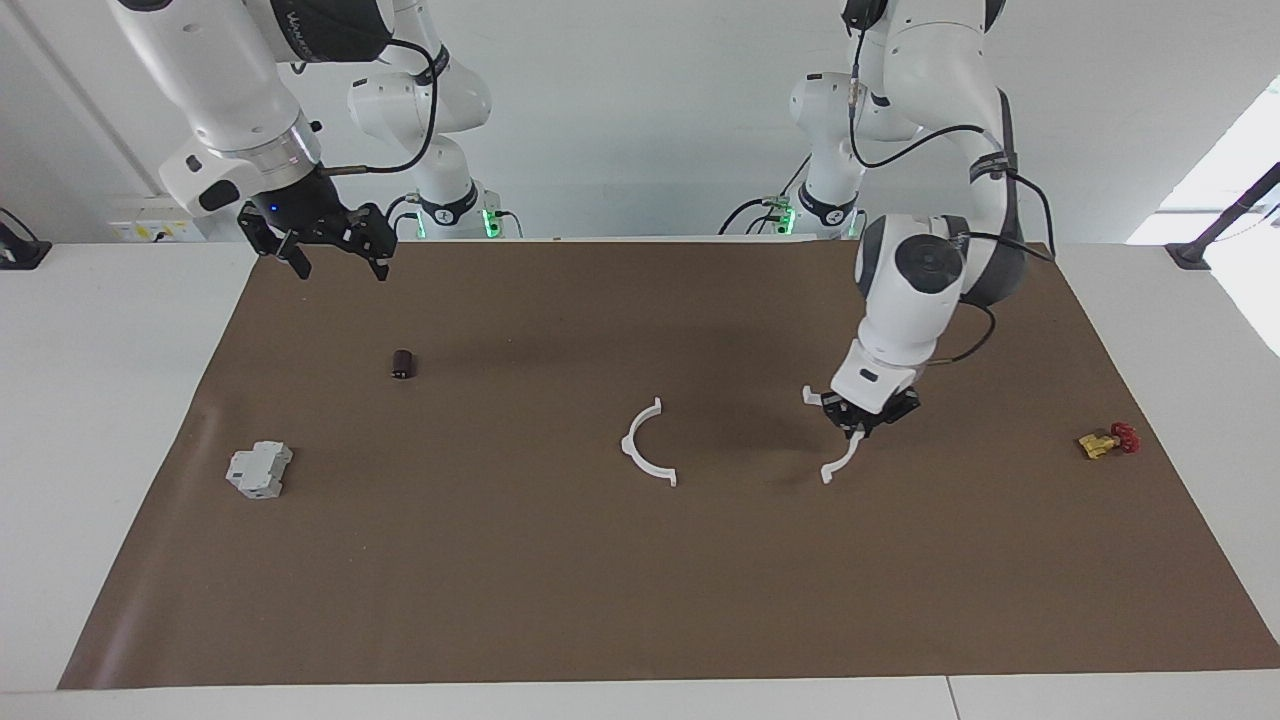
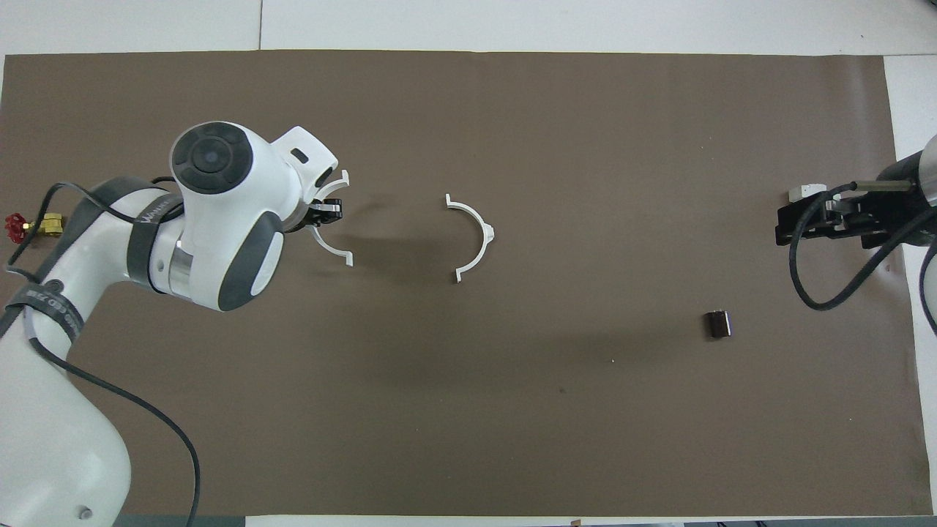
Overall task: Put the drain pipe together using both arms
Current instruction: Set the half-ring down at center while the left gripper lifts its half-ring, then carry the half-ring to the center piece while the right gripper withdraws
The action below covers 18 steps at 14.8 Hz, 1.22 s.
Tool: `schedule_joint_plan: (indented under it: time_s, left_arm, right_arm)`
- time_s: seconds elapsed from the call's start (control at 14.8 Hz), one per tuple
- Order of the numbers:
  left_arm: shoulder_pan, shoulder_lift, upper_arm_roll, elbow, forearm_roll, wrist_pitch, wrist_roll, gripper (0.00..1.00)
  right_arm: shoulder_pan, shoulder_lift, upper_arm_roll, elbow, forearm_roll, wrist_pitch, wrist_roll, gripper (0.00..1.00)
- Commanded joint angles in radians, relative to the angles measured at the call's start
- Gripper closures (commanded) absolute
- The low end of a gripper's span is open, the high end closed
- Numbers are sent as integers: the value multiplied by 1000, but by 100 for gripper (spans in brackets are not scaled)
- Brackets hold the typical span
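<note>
One white half-ring arc (image 1: 628, 440) lies on the brown mat in the middle of the table; it also shows in the overhead view (image 2: 484, 233). My left gripper (image 1: 862, 422) (image 2: 326, 212) is shut on the second white arc (image 1: 838, 468) (image 2: 329, 250). It holds that arc low over the mat, beside the lying arc toward the left arm's end, and the two arcs are apart. My right gripper (image 1: 338, 262) (image 2: 820, 219) is open and empty, raised over the mat's edge at the right arm's end.
A small dark cylinder (image 1: 403, 364) (image 2: 717, 323) lies on the mat under the right gripper's side. A grey blocky box (image 1: 259, 469) sits farther out at that end. A yellow and red valve (image 1: 1108, 440) (image 2: 29, 227) lies at the left arm's end.
</note>
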Motion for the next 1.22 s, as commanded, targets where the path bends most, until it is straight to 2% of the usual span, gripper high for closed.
schedule_joint_plan:
  time_s: [0.0,0.14,0.27,0.81,1.15]
  left_arm:
    - [-98,91,17,82,18,-14,-168,100]
    - [-124,152,15,143,18,-9,-227,100]
    - [-147,177,15,150,21,26,-229,100]
    - [-172,179,12,67,21,165,-224,100]
    - [-202,170,14,47,21,144,-227,100]
  right_arm:
    - [-18,-34,12,-55,-31,59,-39,0]
    - [-40,-5,12,-27,-42,46,-42,0]
    - [-41,-2,12,-26,-39,38,-43,0]
    - [-64,-3,12,-33,-40,49,-39,0]
    - [-69,-5,12,-38,-39,52,-42,0]
